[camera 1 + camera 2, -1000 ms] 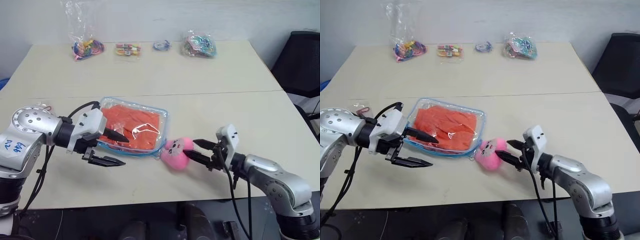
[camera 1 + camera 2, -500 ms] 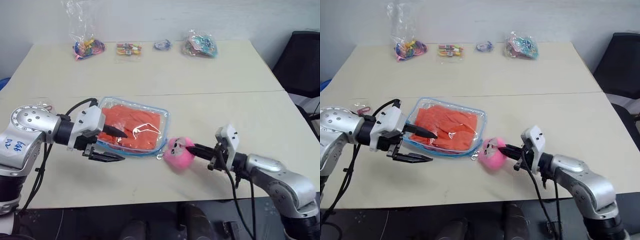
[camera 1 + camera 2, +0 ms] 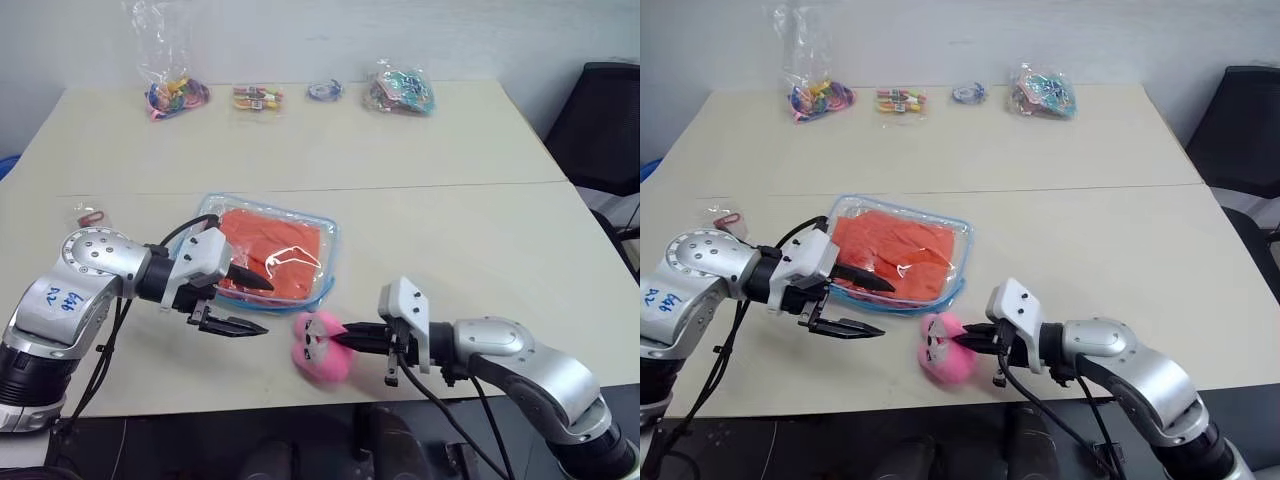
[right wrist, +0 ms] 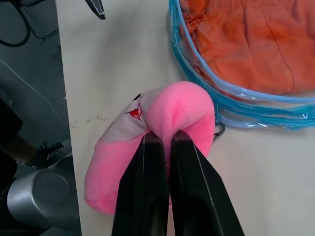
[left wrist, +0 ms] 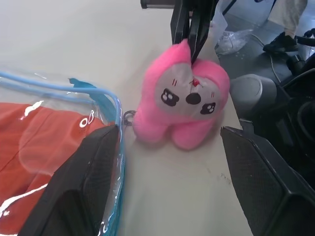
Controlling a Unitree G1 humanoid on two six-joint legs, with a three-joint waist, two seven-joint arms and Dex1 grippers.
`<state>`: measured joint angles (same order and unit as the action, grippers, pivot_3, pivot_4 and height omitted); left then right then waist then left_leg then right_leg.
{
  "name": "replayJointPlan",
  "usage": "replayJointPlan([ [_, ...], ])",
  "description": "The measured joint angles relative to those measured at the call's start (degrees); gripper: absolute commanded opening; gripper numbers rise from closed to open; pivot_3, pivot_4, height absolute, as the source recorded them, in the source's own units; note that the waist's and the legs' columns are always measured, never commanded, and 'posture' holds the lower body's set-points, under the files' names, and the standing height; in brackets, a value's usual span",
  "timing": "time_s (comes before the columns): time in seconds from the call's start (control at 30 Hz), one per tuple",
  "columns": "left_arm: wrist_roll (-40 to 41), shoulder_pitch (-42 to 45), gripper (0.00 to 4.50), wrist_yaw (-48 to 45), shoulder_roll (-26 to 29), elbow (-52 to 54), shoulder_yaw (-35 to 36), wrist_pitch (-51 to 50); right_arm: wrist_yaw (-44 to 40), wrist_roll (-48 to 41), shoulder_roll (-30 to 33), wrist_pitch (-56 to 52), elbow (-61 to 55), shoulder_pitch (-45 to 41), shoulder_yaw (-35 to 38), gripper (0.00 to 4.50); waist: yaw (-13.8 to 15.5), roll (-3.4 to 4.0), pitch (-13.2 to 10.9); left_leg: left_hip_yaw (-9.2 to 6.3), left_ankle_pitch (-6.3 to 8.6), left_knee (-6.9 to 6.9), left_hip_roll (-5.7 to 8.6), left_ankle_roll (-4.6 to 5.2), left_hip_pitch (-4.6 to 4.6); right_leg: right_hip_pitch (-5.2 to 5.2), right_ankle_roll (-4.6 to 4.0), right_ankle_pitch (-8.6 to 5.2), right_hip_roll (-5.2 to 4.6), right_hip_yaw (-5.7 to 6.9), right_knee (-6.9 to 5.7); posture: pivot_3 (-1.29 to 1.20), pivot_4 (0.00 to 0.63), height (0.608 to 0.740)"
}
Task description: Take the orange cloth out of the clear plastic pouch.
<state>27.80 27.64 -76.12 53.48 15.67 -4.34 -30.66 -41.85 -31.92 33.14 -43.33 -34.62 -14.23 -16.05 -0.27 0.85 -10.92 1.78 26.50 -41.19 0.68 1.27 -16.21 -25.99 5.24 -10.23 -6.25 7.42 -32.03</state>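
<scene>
A pink plush sits near the table's front edge, just beside the pouch's corner, pinched by the closed right tool. Four small bags of trinkets lie along the far edge. The cloth lies inside the pouch. The left tool gapes open at the pouch's near-left edge.

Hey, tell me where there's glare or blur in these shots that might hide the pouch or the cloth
Left eye view: a white glare streak lies on the clear plastic pouch, over the orange cloth, which stays readable. Left wrist view: pale reflections cross the pouch film, and the near black fingers look soft. Right wrist view: the pink plush toy looks sharp.
</scene>
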Motion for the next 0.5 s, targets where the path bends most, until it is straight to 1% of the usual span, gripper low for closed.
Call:
replayJointPlan([
  [0.1,-0.2,1.1,3.48,-0.9,-0.8,-0.1,-1.5,0.5,0.1,1.3,-5.0,0.7,3.4,-2.6,-4.6,0.01,-0.2,0.01,0.0,0.01,-0.01,0.0,-0.03,-0.03,0.02,-0.05,-0.06,-0.03,0.03,0.01,-0.06,0.0,0.15,0.74],
  [0.13,-0.4,1.1,3.48,-1.1,-0.9,-0.2,-1.9,0.8,0.2,2.2,-6.1,1.0,4.9,-3.3,-5.9,0.25,-0.3,0.01,0.0,0.03,-0.01,0.0,-0.02,-0.03,-0.02,-0.11,-0.06,-0.03,0.03,0.0,-0.07,0.0,0.15,0.74],
  [0.2,-1.0,1.2,3.48,-1.4,-1.0,-0.6,-2.8,1.1,0.2,3.6,-7.3,1.4,7.1,-4.1,-6.8,0.77,-0.4,0.01,0.0,0.02,-0.01,0.0,-0.02,-0.03,-0.04,-0.13,-0.07,-0.03,0.03,0.01,-0.07,0.0,0.15,0.74],
  [0.3,-2.0,1.2,3.48,-2.2,-1.1,-0.7,-3.8,2.7,-0.1,4.4,-8.4,1.6,8.5,-5.1,-7.8,1.81,-0.5,0.01,0.0,0.02,-0.01,0.01,-0.02,-0.03,-0.08,-0.2,-0.08,-0.04,0.03,0.02,-0.07,0.0,0.15,0.74],
  [0.4,-4.0,0.6,3.48,-3.3,-1.1,-0.7,-5.7,5.9,-0.4,5.9,-8.3,2.1,8.4,-5.1,-8.5,2.9,-0.9,0.01,0.0,0.03,-0.01,0.01,-0.02,-0.03,-0.14,-0.27,-0.08,-0.04,0.03,0.02,-0.07,0.0,0.15,0.74],
  [0.5,-6.4,-0.6,3.48,-3.4,-2.1,-0.9,-7.4,8.7,-1.4,8.1,-5.4,3.8,7.6,-5.3,-8.4,2.9,-1.1,0.01,0.0,0.03,-0.01,0.0,-0.02,-0.03,-0.2,-0.34,-0.08,-0.04,0.02,0.01,-0.09,0.0,0.15,0.74],
])
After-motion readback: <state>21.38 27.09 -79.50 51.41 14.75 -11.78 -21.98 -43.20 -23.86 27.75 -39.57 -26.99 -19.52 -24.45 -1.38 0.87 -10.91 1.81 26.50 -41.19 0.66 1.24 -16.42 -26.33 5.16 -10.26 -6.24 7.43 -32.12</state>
